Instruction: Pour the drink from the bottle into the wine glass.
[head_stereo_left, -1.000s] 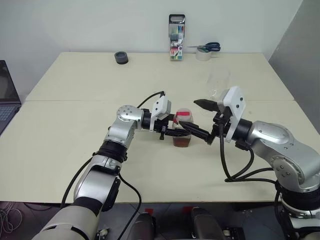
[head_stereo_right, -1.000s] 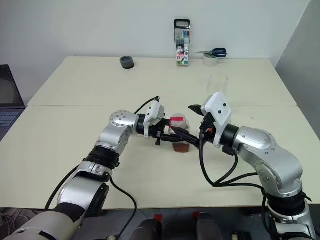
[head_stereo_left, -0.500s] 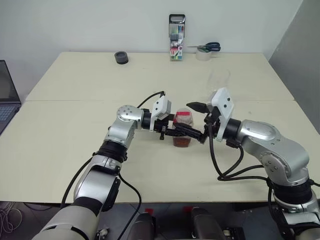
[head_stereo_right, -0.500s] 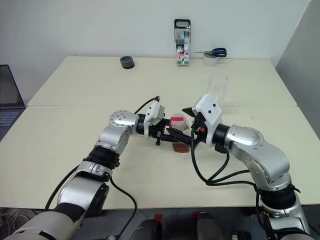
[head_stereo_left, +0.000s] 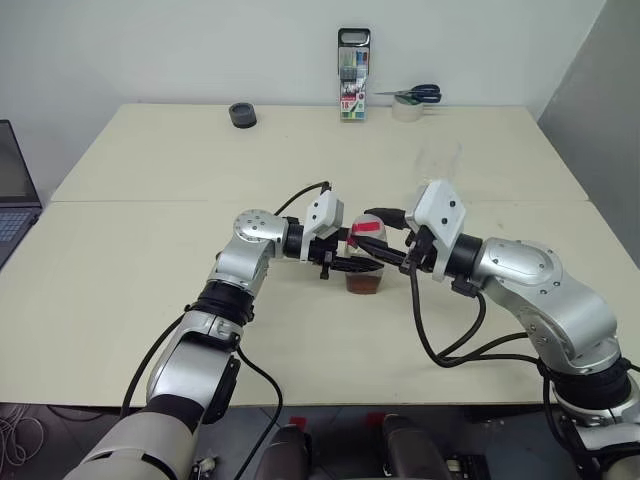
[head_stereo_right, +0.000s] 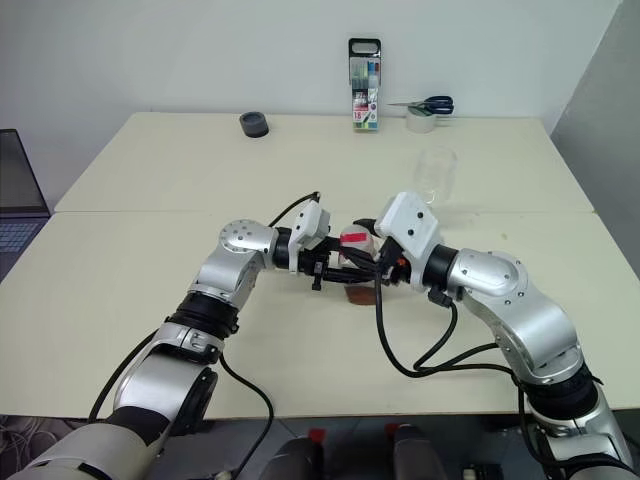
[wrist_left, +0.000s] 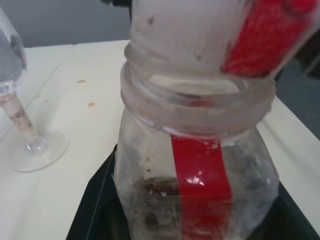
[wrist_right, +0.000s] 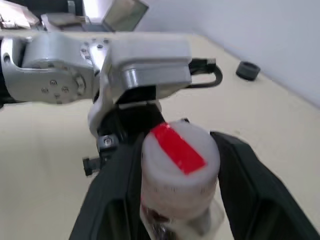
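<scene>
The bottle (head_stereo_left: 365, 262) stands upright at mid-table, a clear plastic one with a red label strip (wrist_left: 200, 185) and a pale cap marked red (wrist_right: 179, 150). The drink (head_stereo_left: 364, 284), a brown liquid, lies low inside it. My left gripper (head_stereo_left: 376, 264) reaches in level from the left and is shut on the bottle's body. My right gripper (head_stereo_left: 374, 234) comes in from the right and sits around the cap at the top. The wine glass (head_stereo_left: 437, 166), clear and stemmed, stands upright behind and to the right of the bottle; its foot (wrist_left: 37, 150) rests on the table.
A black tape roll (head_stereo_left: 242, 115) and a case of markers (head_stereo_left: 353, 76) stand at the table's far edge. Blue-handled scissors (head_stereo_left: 412, 95) lie on a white tape roll there. A laptop (head_stereo_left: 12, 195) sits off the left side. The seam between the two tabletops runs just behind the bottle.
My right gripper has moved left from beside the bottle to its cap and rolled at the wrist. The left gripper, the bottle and the glass have stayed put.
</scene>
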